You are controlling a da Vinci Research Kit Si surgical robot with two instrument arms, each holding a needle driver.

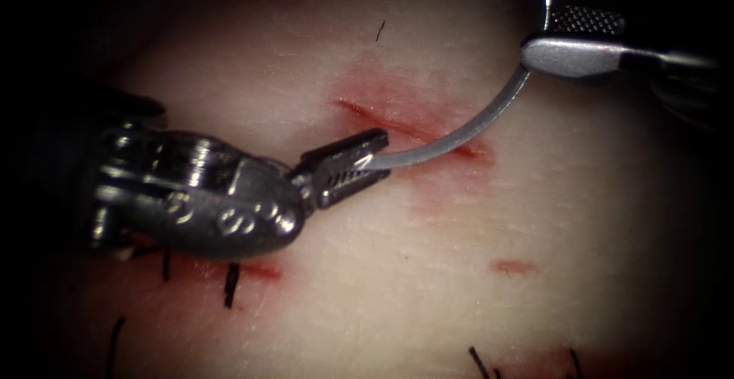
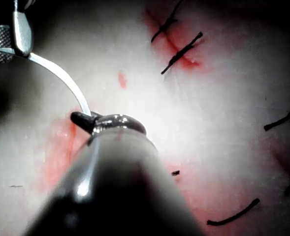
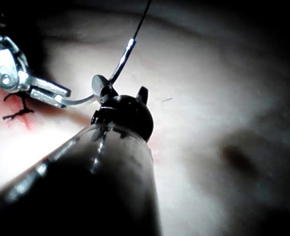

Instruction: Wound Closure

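The left end effector (image 1: 359, 166) has its jaws pinched on the pointed end of the curved needle (image 1: 466, 131), the tip lying between the serrated faces. It comes in from the endoscope view's left, its bulky metal wrist lying over the tissue (image 1: 382, 287) to the left of the cut (image 1: 405, 128). From the left wrist view the same end effector (image 2: 85, 120) shows as a dark rounded tip at the end of its shaft, with the needle (image 2: 66, 81) arching away from it.

The right end effector (image 1: 569, 43) is open around the needle close to its rear end, where the needle turns upward; one jaw's crosshatched face shows above the smooth grey one. In the right wrist view this end effector (image 3: 103, 88) has its jaws apart by the needle (image 3: 122, 61), and the left end effector (image 3: 48, 93) meets the needle's far end.

The needle thus spans between the two tools, held only at its pointed end. Its curve passes above the cut, and whether any part touches the tissue cannot be told; no part of it appears buried. The thread (image 3: 142, 19) runs on from the needle's rear end as a thin dark line.

The cut lies as a short slanted red line under the needle, with red fluid (image 1: 440, 188) smeared around it. Further out, dark stitches (image 1: 229, 283) cross a reddened line beneath the left tool's wrist, and cut ends of thread (image 2: 233, 216) lie on the pale tissue.
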